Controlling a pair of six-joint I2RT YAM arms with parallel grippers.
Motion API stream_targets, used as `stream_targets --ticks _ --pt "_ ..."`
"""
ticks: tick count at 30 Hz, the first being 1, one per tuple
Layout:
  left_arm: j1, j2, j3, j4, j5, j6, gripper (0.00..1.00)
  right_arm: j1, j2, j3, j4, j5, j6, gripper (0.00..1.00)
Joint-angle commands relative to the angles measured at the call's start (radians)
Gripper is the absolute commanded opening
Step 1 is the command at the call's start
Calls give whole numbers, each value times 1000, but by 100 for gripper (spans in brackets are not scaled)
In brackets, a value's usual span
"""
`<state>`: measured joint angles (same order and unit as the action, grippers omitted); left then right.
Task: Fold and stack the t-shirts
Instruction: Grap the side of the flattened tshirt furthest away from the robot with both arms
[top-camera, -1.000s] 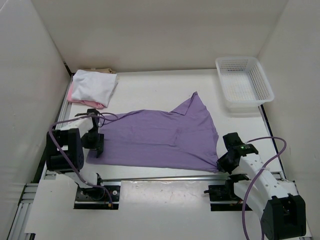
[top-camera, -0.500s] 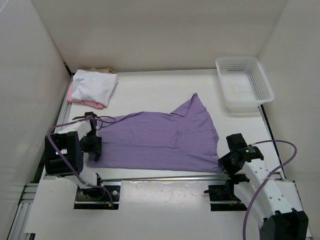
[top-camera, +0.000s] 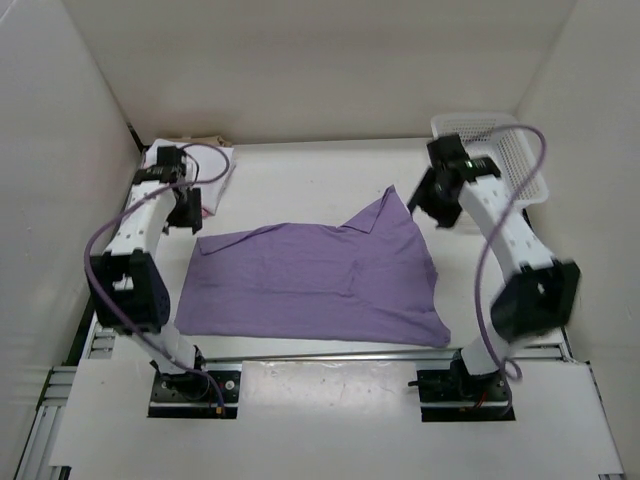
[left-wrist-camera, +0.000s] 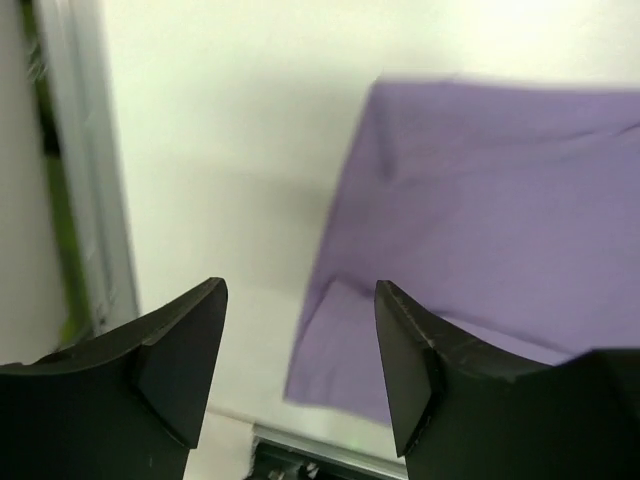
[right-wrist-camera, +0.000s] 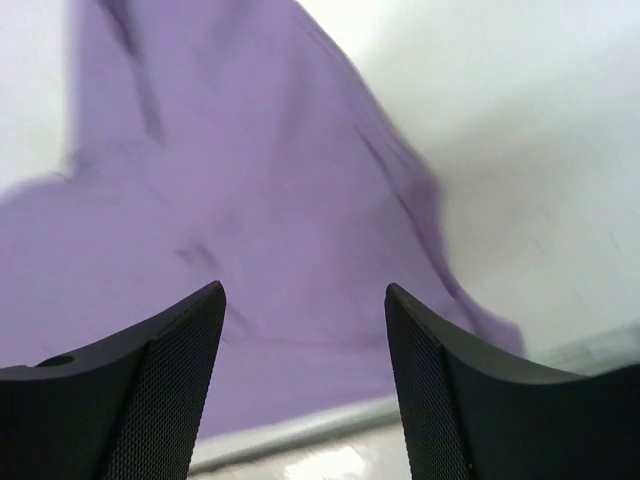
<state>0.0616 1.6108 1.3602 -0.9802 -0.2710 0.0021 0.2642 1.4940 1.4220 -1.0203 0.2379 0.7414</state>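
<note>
Both arms have left the near corners of the purple shirt (top-camera: 320, 285), where they sat a second ago, and now reach out over the far half of the table (top-camera: 320, 175). We see the left gripper (left-wrist-camera: 300, 290) up by the far left corner of the shirt, just beside the folded white shirt (top-camera: 215, 165) at the back left. Its jaws stand wide apart with nothing between them, and its wrist camera looks down on bare table and the shirt's left edge. The right gripper (right-wrist-camera: 305, 292) has let go of the near right corner. It now hangs by the raised point of cloth at the shirt's far right, just in front of the white mesh basket (top-camera: 500, 128). Its jaws too are spread wide and hold nothing, with purple cloth below them in a blurred view. The purple shirt lies spread flat in the middle of the table, its near edge along the metal rail (top-camera: 300, 355), with neither gripper touching it.
</note>
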Motion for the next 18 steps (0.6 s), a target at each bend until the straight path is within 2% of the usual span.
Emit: stream_targets --ticks 1,2,3,5,6,7,12,18 --pt "-8 186 131 -69 183 -2 71 3 283 220 37 -72 -158 70" --pt "-8 220 158 -84 219 -2 71 3 355 365 25 -92 -158 68" --pt "-8 245 178 -84 230 -2 71 3 496 441 25 -109 -158 68" --pt "-8 300 230 -84 230 -2 73 3 625 594 -1 -147 -146 67" --pt "-8 313 244 -93 242 -2 73 3 731 724 -1 -147 -146 67" --pt "-8 322 263 -94 254 -2 73 3 773 768 20 -147 -126 67" --pt "-8 388 274 -94 277 -2 74 3 899 779 215 -123 -1 67" --pt "1 437 264 -103 316 -2 76 3 995 799 298 -160 72 64"
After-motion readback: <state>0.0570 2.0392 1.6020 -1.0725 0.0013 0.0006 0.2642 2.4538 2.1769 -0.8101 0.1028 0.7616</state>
